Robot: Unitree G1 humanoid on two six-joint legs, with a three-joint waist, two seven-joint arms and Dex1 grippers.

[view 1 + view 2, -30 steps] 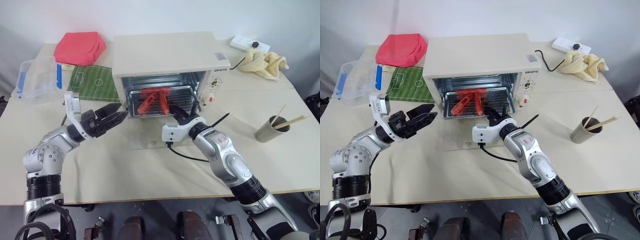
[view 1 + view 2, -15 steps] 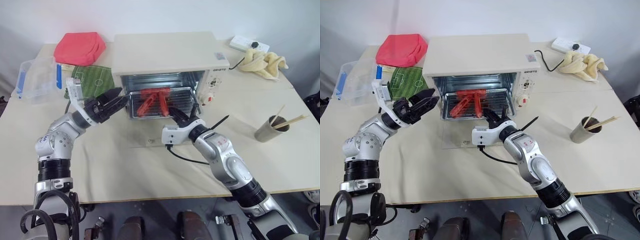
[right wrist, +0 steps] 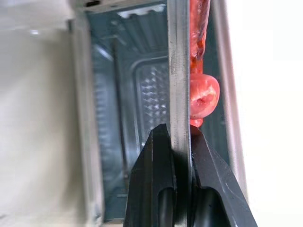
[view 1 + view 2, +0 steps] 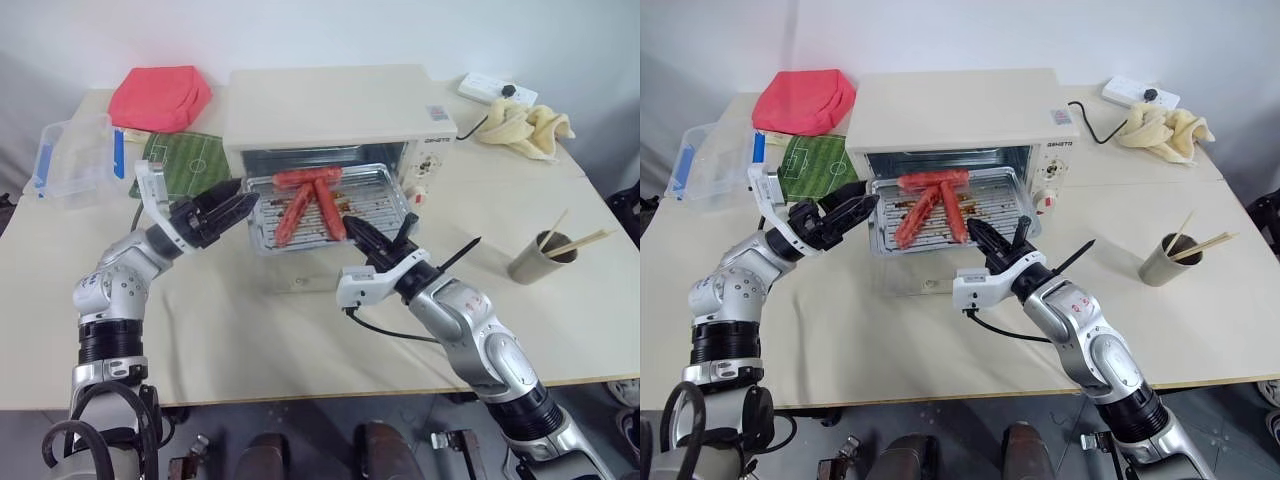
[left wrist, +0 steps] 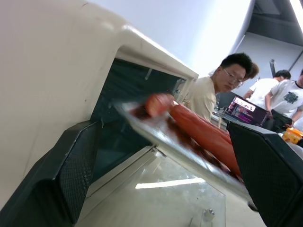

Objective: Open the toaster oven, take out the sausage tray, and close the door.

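The cream-white toaster oven (image 4: 330,100) stands at the table's middle back. Its glass door (image 4: 300,272) lies folded down flat in front of it. The silver sausage tray (image 4: 372,200) sticks about halfway out of the oven mouth, carrying long red sausages (image 4: 300,205). My right gripper (image 4: 358,228) is shut on the tray's front rim, and the right wrist view shows the rim pinched between the fingers (image 3: 158,156). My left gripper (image 4: 236,204) is open at the tray's left edge; in the left wrist view the tray (image 5: 161,137) runs between its two fingers.
A clear plastic box (image 4: 70,155), a green pitch mat (image 4: 185,160) and a red pouch (image 4: 160,95) lie at the back left. A power strip (image 4: 498,88), a cloth (image 4: 525,125) and a cup with chopsticks (image 4: 540,258) sit on the right. People (image 5: 213,90) stand beyond the table's right side.
My right gripper has drawn back toward me, pulling the tray partway out of the oven. My left gripper has risen and moved in toward the tray's left edge.
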